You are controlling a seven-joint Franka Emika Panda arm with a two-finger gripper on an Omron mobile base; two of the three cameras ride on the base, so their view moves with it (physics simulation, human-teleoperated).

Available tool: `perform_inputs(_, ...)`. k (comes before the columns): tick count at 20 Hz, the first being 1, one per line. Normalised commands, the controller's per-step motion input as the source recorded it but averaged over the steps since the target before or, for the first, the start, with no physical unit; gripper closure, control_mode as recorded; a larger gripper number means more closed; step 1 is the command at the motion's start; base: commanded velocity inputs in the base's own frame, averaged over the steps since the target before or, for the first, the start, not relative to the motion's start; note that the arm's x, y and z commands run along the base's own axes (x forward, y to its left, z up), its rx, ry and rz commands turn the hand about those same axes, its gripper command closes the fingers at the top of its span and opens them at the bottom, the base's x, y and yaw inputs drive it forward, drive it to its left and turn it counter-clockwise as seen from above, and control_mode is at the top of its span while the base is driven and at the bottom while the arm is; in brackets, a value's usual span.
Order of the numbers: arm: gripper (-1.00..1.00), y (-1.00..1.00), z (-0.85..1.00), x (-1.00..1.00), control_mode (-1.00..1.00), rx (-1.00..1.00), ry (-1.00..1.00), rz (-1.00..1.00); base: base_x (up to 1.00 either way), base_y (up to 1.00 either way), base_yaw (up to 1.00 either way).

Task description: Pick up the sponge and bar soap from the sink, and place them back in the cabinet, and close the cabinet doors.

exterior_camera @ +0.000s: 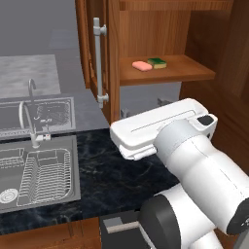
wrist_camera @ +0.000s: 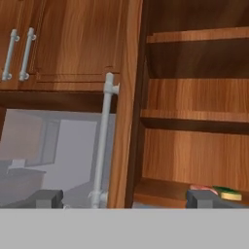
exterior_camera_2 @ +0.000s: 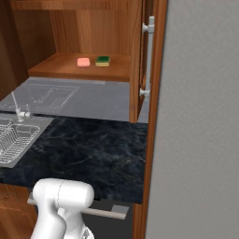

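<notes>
The salmon-pink bar soap [exterior_camera: 141, 65] [exterior_camera_2: 83, 62] and the dark green sponge [exterior_camera: 157, 62] [exterior_camera_2: 102, 60] lie side by side on the cabinet shelf [exterior_camera: 185, 73]. In the hand view they sit low at the right, soap [wrist_camera: 202, 187] beside sponge [wrist_camera: 226, 192]. Both cabinet doors stand open: the left one [exterior_camera: 113, 58] [wrist_camera: 127, 121] edge-on with its silver handle [exterior_camera: 98, 63], the right one [exterior_camera_2: 139, 56]. My gripper [wrist_camera: 125, 199] is open with nothing between its fingertips [wrist_camera: 46, 198], held in front of the cabinet, facing the left door's edge. The sink [exterior_camera: 73, 192] [exterior_camera_2: 9, 158] lies to the left.
A faucet [exterior_camera: 30, 114] stands behind the basin, and a wire rack [exterior_camera: 46, 175] lies inside it. Dark marble counter [exterior_camera: 116, 170] runs below the cabinet. A grey wall panel [exterior_camera_2: 200, 116] rises on the right. Closed neighbouring doors [wrist_camera: 48, 44] hang further left.
</notes>
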Motion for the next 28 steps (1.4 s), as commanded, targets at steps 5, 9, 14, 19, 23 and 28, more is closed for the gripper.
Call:
perform_inputs(5, -1.00, 0.08, 0.00, 0.14, -1.00, 0.03, -0.03, 0.00, 0.00, 0.00, 0.00)
perform_inputs(9, -1.00, 0.00, 0.00, 0.25, -1.00, 0.02, 0.00, 0.00, 0.00, 0.00, 0.00)
perform_inputs(14, -1.00, 0.03, -0.01, 0.20, -1.00, 0.00, 0.00, 0.00, 0.00, 0.00, 0.00)
perform_inputs(19, -1.00, 0.29, -0.10, 0.10, -1.00, 0.00, 0.00, -0.01, 0.00, 0.00, 0.00)
perform_inputs(23, -1.00, 0.31, -0.10, 0.00, -1.00, 0.00, 0.00, -0.01, 0.00, 0.00, 0.00)
perform_inputs(28, -1.00, 0.16, -0.01, 0.01, -1.00, 0.00, 0.00, 0.00, 0.00, 0.00, 0.00)
